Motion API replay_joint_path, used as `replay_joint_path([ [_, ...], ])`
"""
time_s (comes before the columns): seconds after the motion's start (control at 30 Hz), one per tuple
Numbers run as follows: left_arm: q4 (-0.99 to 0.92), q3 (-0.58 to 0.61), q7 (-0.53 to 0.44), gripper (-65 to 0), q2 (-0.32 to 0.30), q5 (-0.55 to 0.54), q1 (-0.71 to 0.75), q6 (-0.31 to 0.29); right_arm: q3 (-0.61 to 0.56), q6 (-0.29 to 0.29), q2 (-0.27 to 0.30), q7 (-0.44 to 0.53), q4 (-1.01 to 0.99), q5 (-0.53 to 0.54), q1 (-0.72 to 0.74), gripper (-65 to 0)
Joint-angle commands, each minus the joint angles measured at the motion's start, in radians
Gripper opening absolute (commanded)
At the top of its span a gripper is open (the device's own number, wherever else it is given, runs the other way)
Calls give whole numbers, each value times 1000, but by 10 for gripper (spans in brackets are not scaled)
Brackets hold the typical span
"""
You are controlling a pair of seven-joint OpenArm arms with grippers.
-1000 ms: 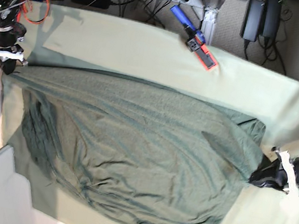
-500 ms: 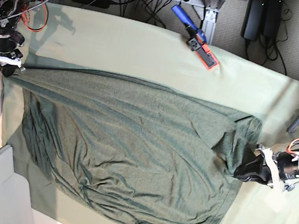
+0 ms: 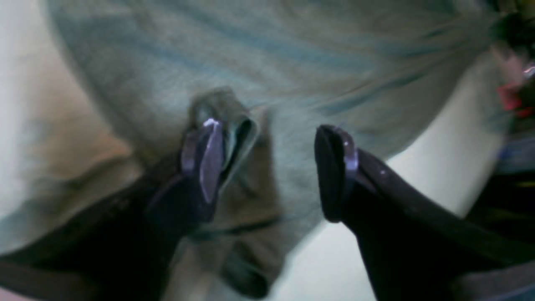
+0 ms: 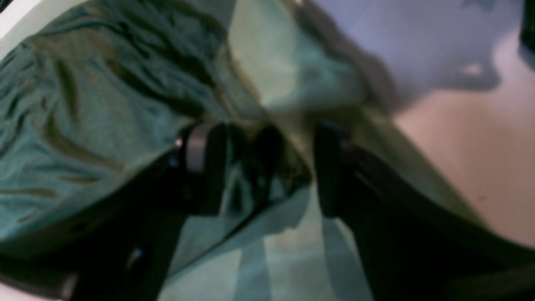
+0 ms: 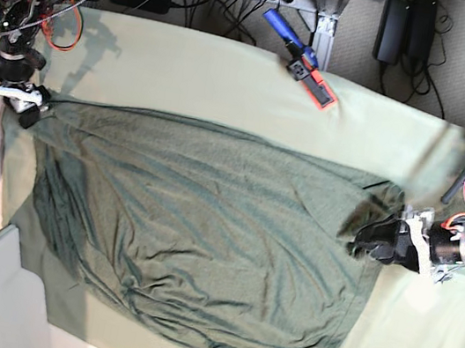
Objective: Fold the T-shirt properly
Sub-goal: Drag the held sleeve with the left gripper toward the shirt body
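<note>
- T-shirt (image 5: 196, 230) lies spread across the middle of the bench (image 5: 231, 76), over a paler cloth, with wrinkles gathered toward the bench's near-left corner as the base view shows it.
- The left gripper (image 3: 267, 167) stands with its jaws apart at the shirt's edge near the bench's right side; a small fold of fabric rests against one finger (image 3: 207, 163), not clamped.
- The right gripper (image 4: 259, 167) also stands with jaws apart, over the shirt's corner at the bench's far-left edge; the blur hides whether cloth touches it.
- To do this step well, I judge both grippers should lift straight off so no fabric drags along.
- The snagged fold on the left could pull the edge out of line.
- Smoothing those wrinkles first should give a cleaner fold.
</note>
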Motion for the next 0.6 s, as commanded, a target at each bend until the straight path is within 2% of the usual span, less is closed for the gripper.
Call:
replay_joint_path([
  [0.0, 40, -12, -2, -268, -21, -55, -10, -9, 12, 4, 21, 5, 16, 11, 11, -314],
  [0.13, 152, -43, 6, -268, -62, -76, 58, -9, 33, 4, 9, -45, 17, 42, 11, -314],
  [0.3, 209, -118, 7, -268, -98, -92, 138, -9, 70, 4, 8, -54, 19, 45, 10, -314],
  [0.47, 209, -152, 2, -268, -96, -121, 225, -9, 71, 3, 2, -53, 19, 45, 8, -313],
  [0.57, 207, -171, -48, -268, -69, -47, 256, -9, 71, 3, -20, -42, 18, 45, 11, -313],
])
